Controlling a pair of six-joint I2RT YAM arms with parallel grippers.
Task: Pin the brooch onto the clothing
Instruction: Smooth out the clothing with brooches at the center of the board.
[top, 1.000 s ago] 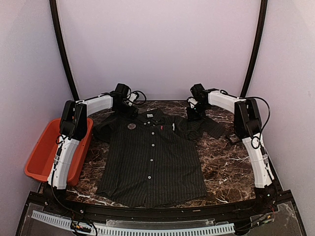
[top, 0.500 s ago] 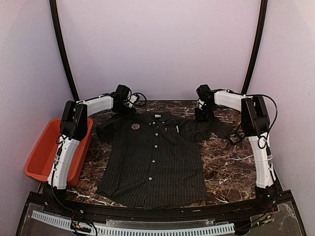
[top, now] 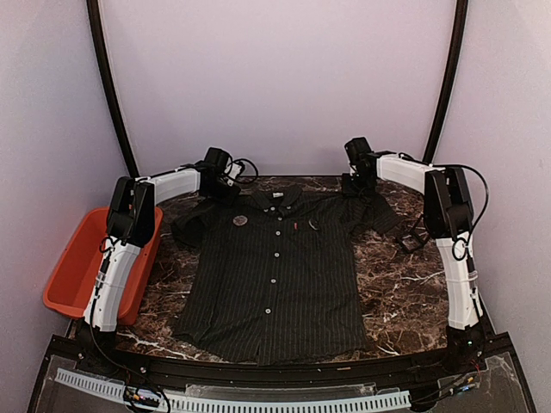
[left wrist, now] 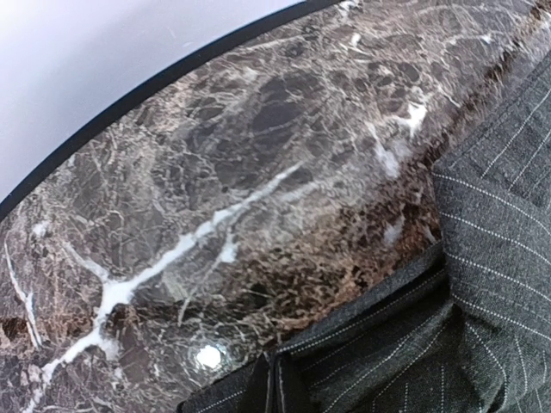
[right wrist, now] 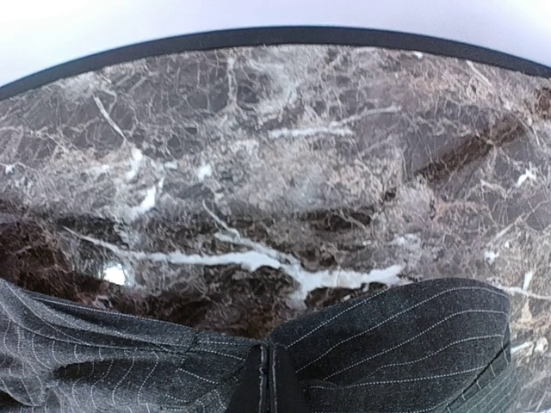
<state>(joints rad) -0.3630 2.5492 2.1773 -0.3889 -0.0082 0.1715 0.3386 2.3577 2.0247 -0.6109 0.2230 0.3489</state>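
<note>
Currently, an orange plastic bin (top: 69, 275) stands at the left edge of the dark veined marble surface (top: 396, 292), apart from the garment. It plays no visible part in this step.

The left gripper (left wrist: 275, 383) sits toward the far left corner of the surface. Its jaws are together, pinching a fold of the dark pinstriped short-sleeved collared shirt (top: 275, 284) at the upper edge of the sleeve on that side. That left sleeve (top: 191, 228) lies bunched, which suggests the grip is meant to draw it outward and flat.

The shirt lies front up in the middle of the surface, with its collar toward the far edge and its hem toward the near edge. A small round grey brooch (top: 240, 220) rests on the chest panel just left of the row of white buttons (top: 272, 255), below the collar. Whether its pin passes through the cloth cannot be told. A tiny red tag (top: 294, 225) sits on the opposite chest panel.

The right gripper (right wrist: 267, 383) sits toward the far right corner, likewise closed on a pinch of cloth at the top of the right sleeve (top: 372, 215), which lies more spread.

Judgement: the two opposed holds tension the chest area and stop the shirt from sliding, so the brooch has a firm, smooth panel under it. An uneven pull could skew the button row or tip the brooch.
</note>
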